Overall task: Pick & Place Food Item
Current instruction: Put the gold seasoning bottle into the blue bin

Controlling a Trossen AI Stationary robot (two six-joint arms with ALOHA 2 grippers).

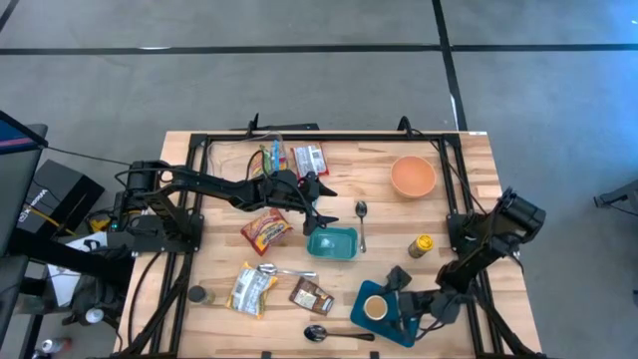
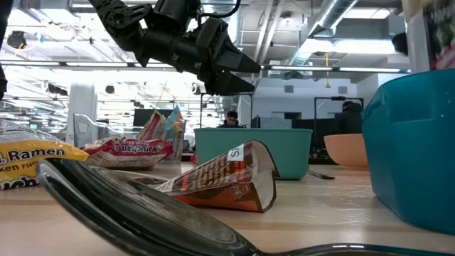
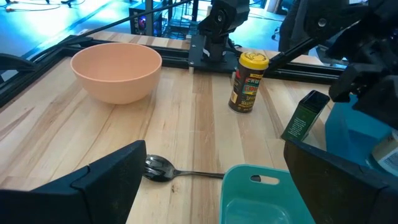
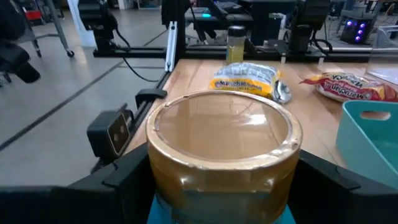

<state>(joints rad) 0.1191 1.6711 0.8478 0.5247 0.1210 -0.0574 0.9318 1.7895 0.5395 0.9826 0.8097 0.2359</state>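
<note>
A round gold can (image 4: 221, 155) with a flat sealed top stands upright between the fingers of my right gripper (image 4: 221, 177), over a dark blue tray (image 1: 391, 324) near the table's front right. In the high view the can (image 1: 375, 309) shows just left of that gripper (image 1: 401, 311). My left gripper (image 1: 319, 221) hangs open above the far edge of a teal container (image 1: 332, 242) at mid-table, nothing between its fingers (image 3: 112, 177). A green carton (image 3: 303, 117) leans against the blue tray's far side. My right gripper pinches the can's round side wall (image 4: 155, 186) between its two fingers, one on each side, just below the top rim. The fingers come nearly level from the table's right side. The can stays upright over the blue tray; whether its bottom rests there is hidden.
A peach bowl (image 1: 413, 177) and a yellow-capped spice bottle (image 1: 423, 245) stand at the right. A spoon (image 1: 361, 224) lies beside the teal container. Ramen (image 1: 254, 289), a red packet (image 1: 266, 229) and a brown packet (image 1: 312, 296) lie left of centre; another spoon (image 1: 329, 334) lies at the front edge.
</note>
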